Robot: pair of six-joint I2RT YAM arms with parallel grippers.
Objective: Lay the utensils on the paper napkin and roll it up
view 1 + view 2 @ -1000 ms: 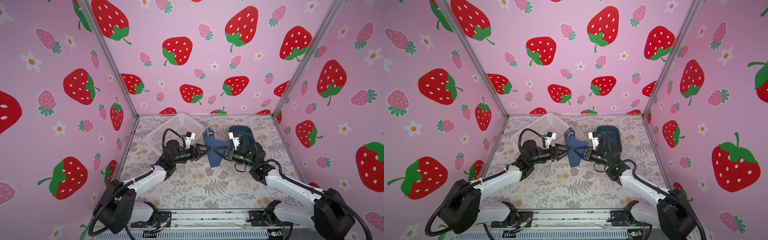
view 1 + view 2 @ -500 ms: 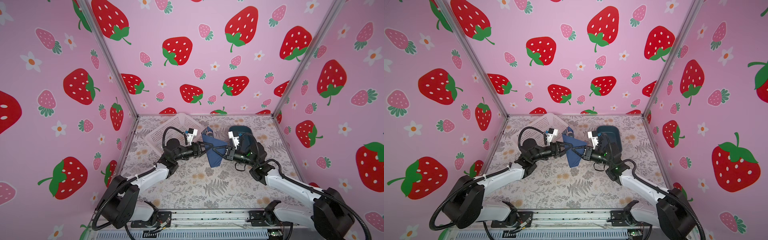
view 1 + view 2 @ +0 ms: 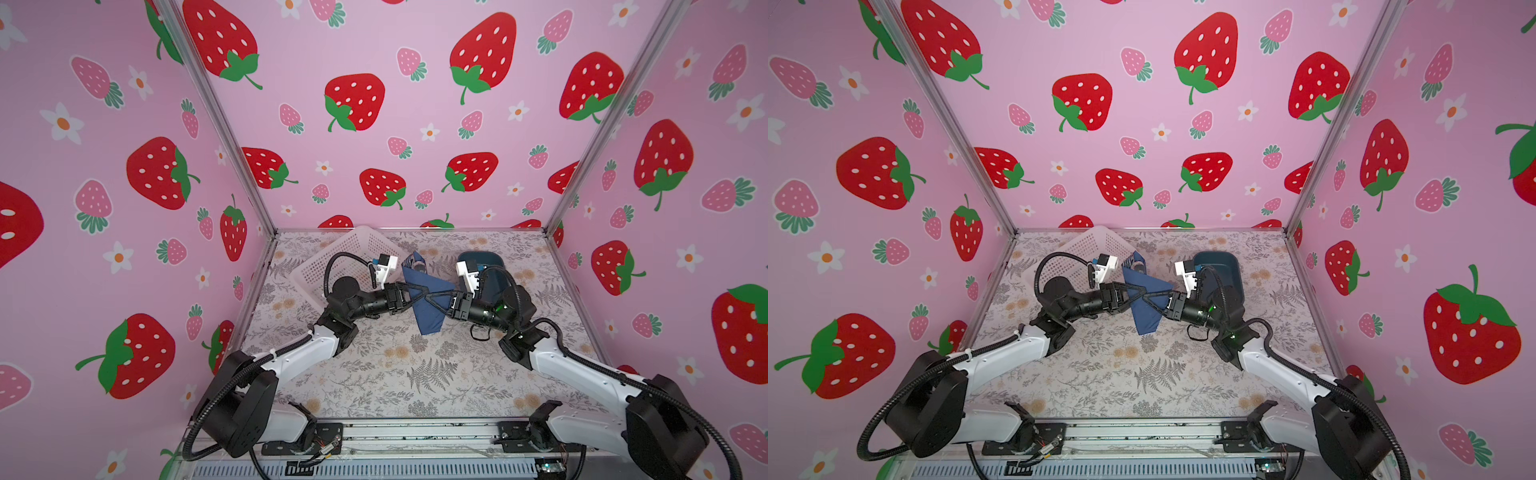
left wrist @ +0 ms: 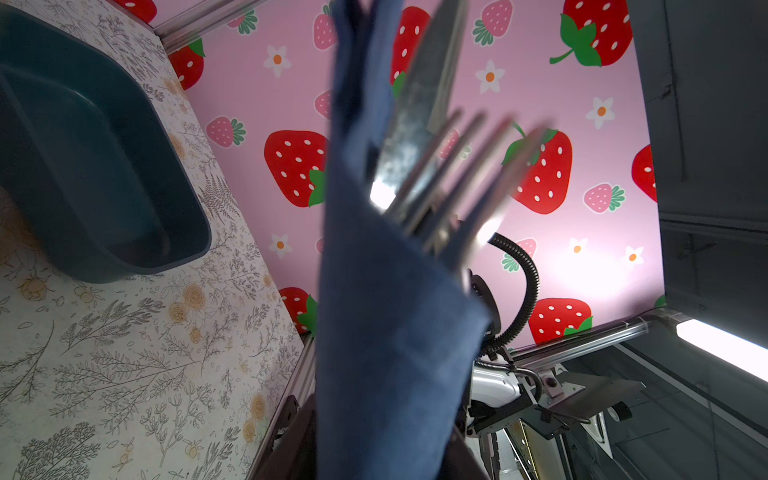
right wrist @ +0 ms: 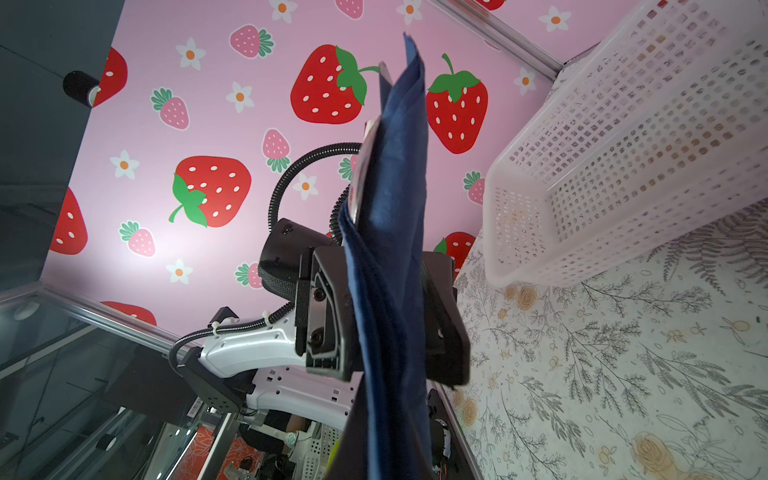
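Note:
The navy paper napkin [image 3: 429,309] [image 3: 1148,311] hangs rolled above the table, in both top views, between my two grippers. The utensils stick out of its far end [image 3: 415,264]. In the left wrist view a fork [image 4: 465,174] and a knife blade [image 4: 419,104] show above the paper napkin [image 4: 386,332]; the spoon is hidden. My left gripper [image 3: 424,289] [image 4: 382,436] has its fingers [image 5: 328,316] pressed against both sides of the roll. My right gripper [image 3: 429,296] [image 5: 386,449] is shut on the paper napkin [image 5: 399,208] from the opposite side.
A white mesh basket [image 3: 345,262] [image 5: 623,145] lies at the back left. A teal tray [image 3: 494,270] [image 4: 83,166] sits at the back right, behind the right arm. Strawberry-print walls close in the floral table on three sides.
My left gripper has moved right onto the rolled napkin and narrowed its jaws around it. The right gripper has kept its hold and barely moved.

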